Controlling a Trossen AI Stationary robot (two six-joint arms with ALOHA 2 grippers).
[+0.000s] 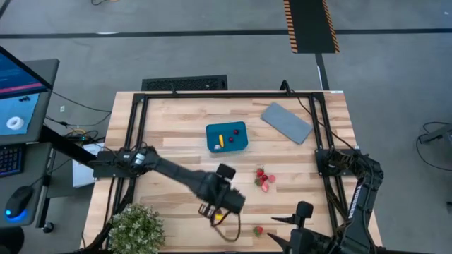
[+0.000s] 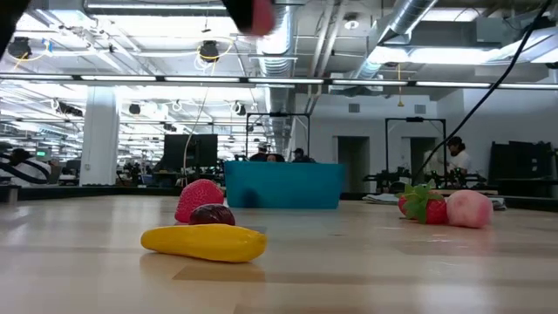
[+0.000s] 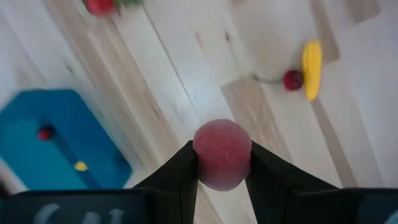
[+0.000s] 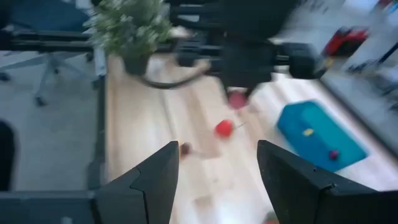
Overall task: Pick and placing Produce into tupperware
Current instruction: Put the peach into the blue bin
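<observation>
Progress partial, by the look of it: small teal-blue rounded-rectangle plastic tupperware (image 1: 227, 137) already loaded with about four pieces, one yellow, two dark red and one small whitish, some plain in the left wrist view; most produce left out on the pale wooden counter (image 1: 176, 120). Left hand (image 3: 222, 163) raised above the counter, fingers (image 3: 180, 171) clamped on a round pinkish-red berry-like fruit (image 3: 222, 154), one dark finger pressed to each side. Tupperware seen ahead of that hand and off to one side, well apart from it, with bare counter between; carry and drop over the shallow walls judged the next step. Beyond the held fruit, on the far side from the tupperware, a small yellow elongated piece (image 3: 311, 60) with a dark red berry (image 3: 293, 79) touching or just beside it; the same pair low on the counter in the level view, with a pink strawberry-like piece (image 2: 200, 200) close behind. Further cluster of red and pink pieces (image 1: 265, 179) between the left hand and the right side of the counter, plus a single red piece (image 1: 258, 230) near the right hand (image 4: 216, 171). Right hand moving, raised above the near right part of the counter, fingers spread wide, nothing between them. Roughly eight or so pieces judged outstanding, exact count not legible.
</observation>
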